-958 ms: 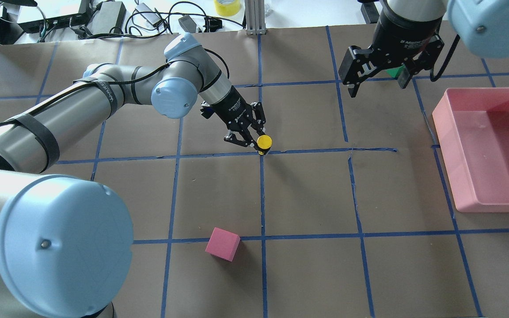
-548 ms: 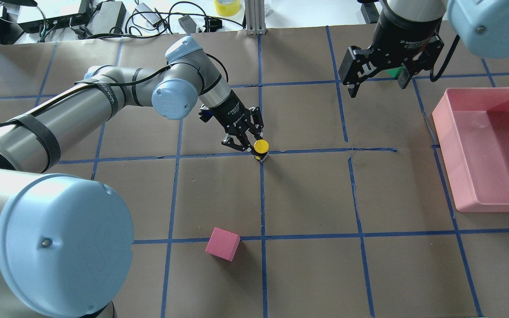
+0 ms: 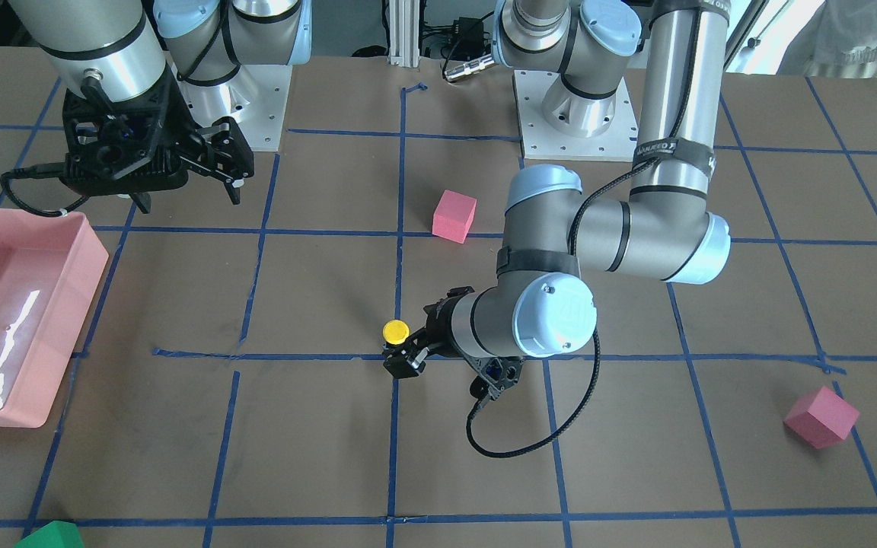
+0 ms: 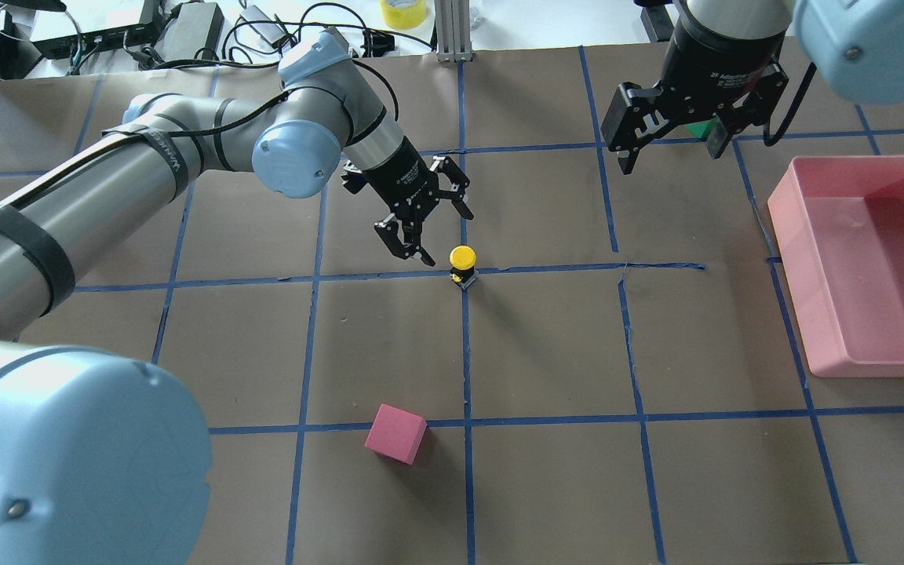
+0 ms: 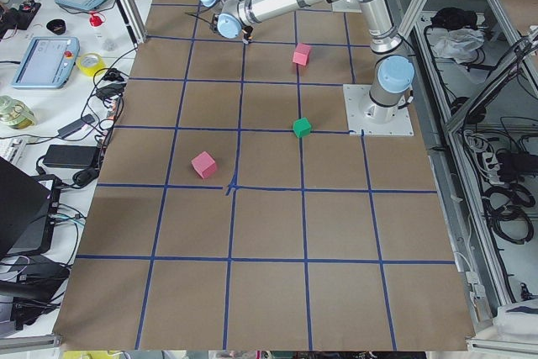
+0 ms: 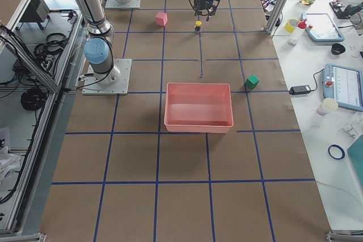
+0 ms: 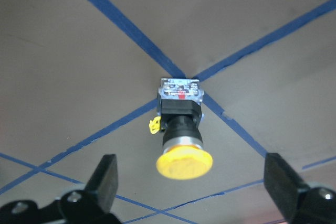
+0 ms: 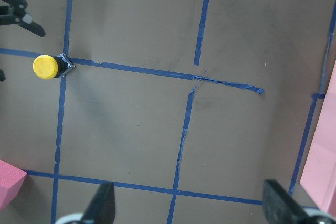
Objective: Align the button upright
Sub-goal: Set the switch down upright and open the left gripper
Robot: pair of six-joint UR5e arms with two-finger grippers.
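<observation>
The button (image 4: 462, 264) stands upright on a blue tape crossing, yellow cap up, silvery base on the paper. It also shows in the front view (image 3: 396, 332), the left wrist view (image 7: 179, 124) and the right wrist view (image 8: 50, 66). My left gripper (image 4: 444, 234) is open and empty, just behind and to the left of the button and not touching it; its fingers (image 7: 105, 179) flank the cap from a distance. My right gripper (image 4: 668, 153) is open and empty, hovering at the far right of the table.
A pink tray (image 4: 781, 212) sits at the right edge. One pink cube (image 4: 395, 433) lies near the front, another (image 3: 821, 417) far to my left. A green cube (image 4: 703, 128) is partly hidden behind the right gripper. Cables and boxes lie beyond the far edge.
My left gripper has opened, let go of the button and drawn back up and to the left. The button stays standing on the tape crossing. The right arm has not moved.
</observation>
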